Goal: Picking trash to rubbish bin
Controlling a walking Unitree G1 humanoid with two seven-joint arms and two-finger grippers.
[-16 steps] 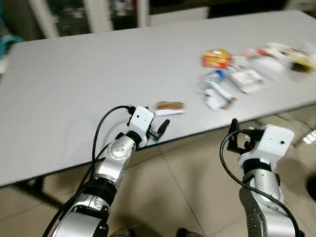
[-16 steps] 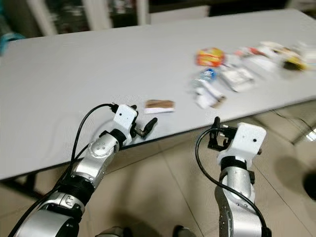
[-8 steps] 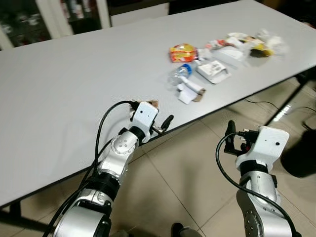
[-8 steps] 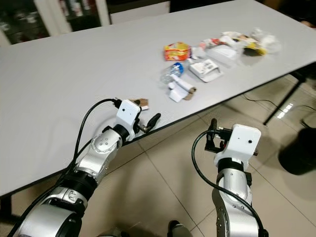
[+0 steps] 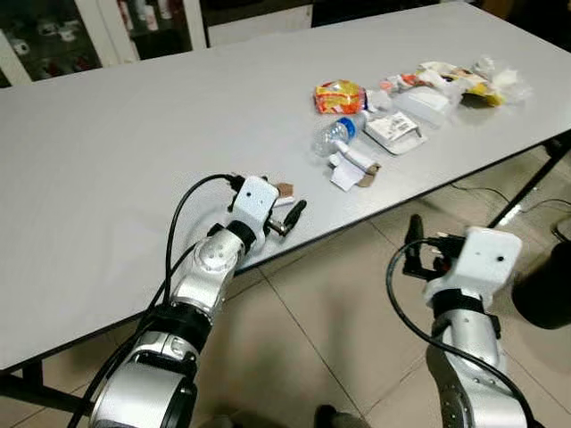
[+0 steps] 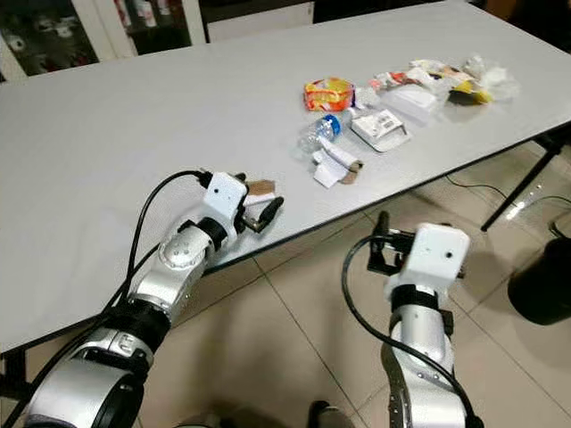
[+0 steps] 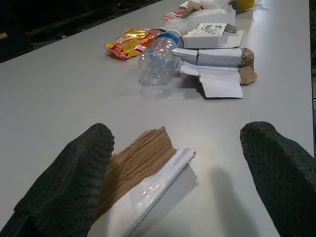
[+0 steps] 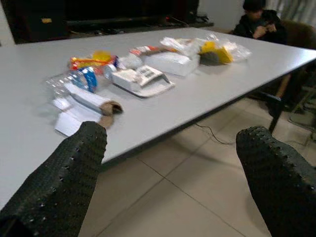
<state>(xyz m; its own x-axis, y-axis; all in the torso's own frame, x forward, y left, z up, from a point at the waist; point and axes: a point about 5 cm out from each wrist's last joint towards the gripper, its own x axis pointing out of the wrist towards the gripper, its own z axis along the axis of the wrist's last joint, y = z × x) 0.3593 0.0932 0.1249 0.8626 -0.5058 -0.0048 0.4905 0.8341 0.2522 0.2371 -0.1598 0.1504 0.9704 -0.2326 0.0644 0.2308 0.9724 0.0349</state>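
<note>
A brown and white wrapper (image 7: 143,173) lies flat near the front edge of the grey table (image 5: 134,160). My left gripper (image 5: 285,209) is open just above the tabletop, its fingers either side of the wrapper's near end and not touching it. Farther right lie a crushed plastic bottle (image 5: 334,135), an orange snack packet (image 5: 339,96), a torn white carton (image 5: 355,169), a white box (image 5: 393,129) and a heap of wrappers (image 5: 464,78). My right gripper (image 5: 416,246) is open and empty, over the tiled floor off the table's front edge.
A dark round bin (image 6: 541,290) stands on the floor at the far right, by the table leg (image 5: 528,183). A person (image 8: 259,19) sits beyond the table's far end. Glass cabinets (image 5: 53,36) line the back wall. Open tiled floor (image 5: 339,294) lies in front.
The camera has swung and steadied. My left gripper, already over the table, has moved a little closer to the wrapper. The right arm has hardly moved.
</note>
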